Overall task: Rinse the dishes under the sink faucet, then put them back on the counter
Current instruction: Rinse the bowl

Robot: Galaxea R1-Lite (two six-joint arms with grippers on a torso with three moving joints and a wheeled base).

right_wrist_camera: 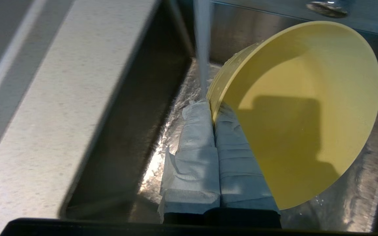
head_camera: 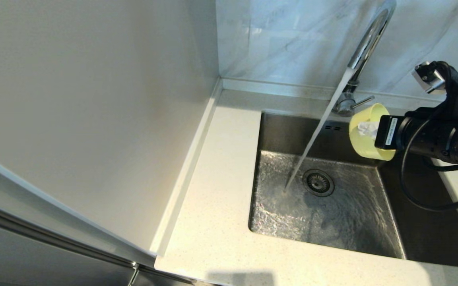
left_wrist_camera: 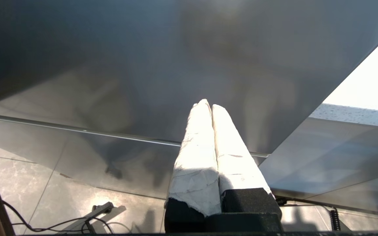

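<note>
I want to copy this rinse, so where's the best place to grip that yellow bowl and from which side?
Pinch the thin rim wall of the yellow bowl, one finger inside, one outside, coming from the sink's right. The right end effector holds it so, tipped on its side, mouth clear beside the water stream.

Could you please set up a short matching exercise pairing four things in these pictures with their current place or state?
Things:
1. bowl
2. faucet
3. left claw
4. drain strainer

States:
A. shut on nothing, away from the sink
B. running water into the sink
C. gripped at its rim by the right claw, tilted over the basin
D. set in the wet basin floor

Pairs: 1-C, 2-B, 3-A, 4-D
</note>
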